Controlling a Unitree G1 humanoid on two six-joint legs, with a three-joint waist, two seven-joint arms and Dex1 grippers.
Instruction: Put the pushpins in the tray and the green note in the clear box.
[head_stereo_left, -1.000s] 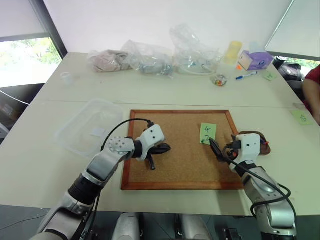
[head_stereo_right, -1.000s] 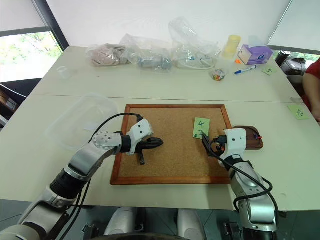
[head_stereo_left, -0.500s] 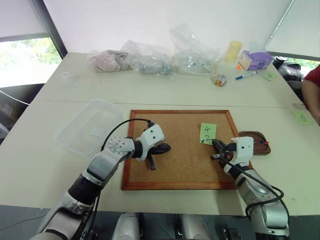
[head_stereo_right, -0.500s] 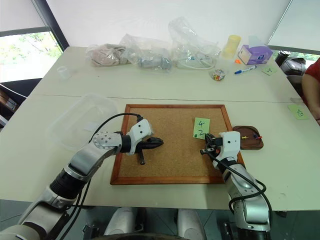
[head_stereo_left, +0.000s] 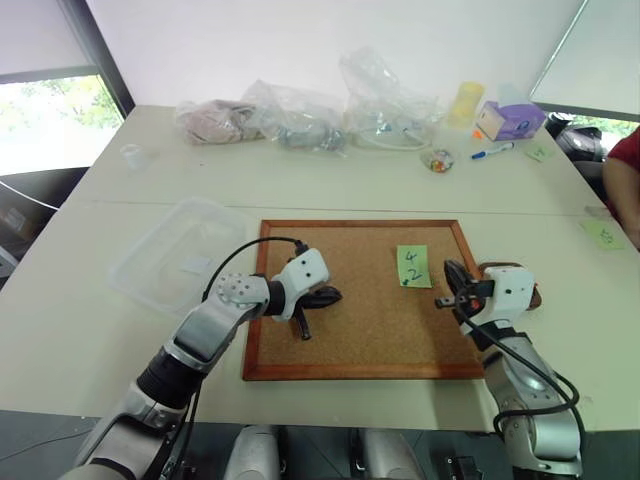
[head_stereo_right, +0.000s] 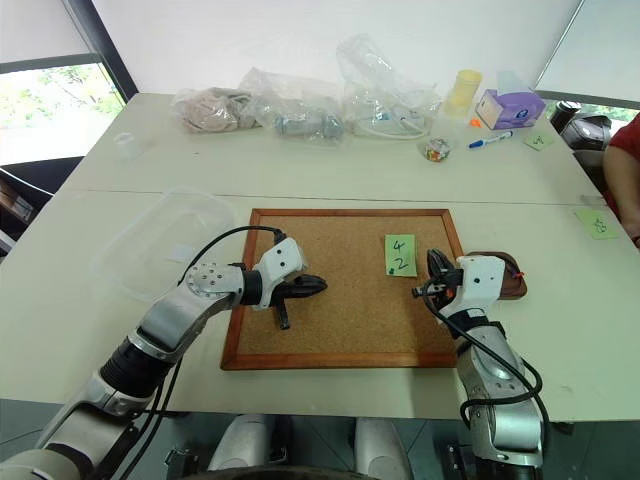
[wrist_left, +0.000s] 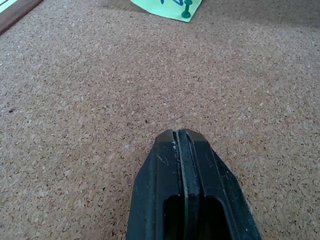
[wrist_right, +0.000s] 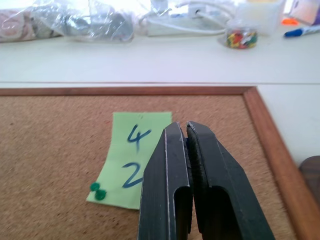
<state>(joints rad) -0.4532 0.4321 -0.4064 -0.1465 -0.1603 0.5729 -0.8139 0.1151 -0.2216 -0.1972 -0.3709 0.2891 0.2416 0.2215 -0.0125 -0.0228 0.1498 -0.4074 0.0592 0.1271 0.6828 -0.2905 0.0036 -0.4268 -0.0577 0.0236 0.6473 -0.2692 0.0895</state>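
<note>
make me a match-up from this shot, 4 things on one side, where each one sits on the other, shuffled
Things:
1. green note
2. clear box
3. tray
4. purple tissue box

Places:
A. on the table just past the cork board's right edge
B. at the table's far right, beside a blue marker
C. pinned on the cork board, nearer its right side
D. on the table, left of the cork board

Pairs: 1-C, 2-D, 3-A, 4-B
</note>
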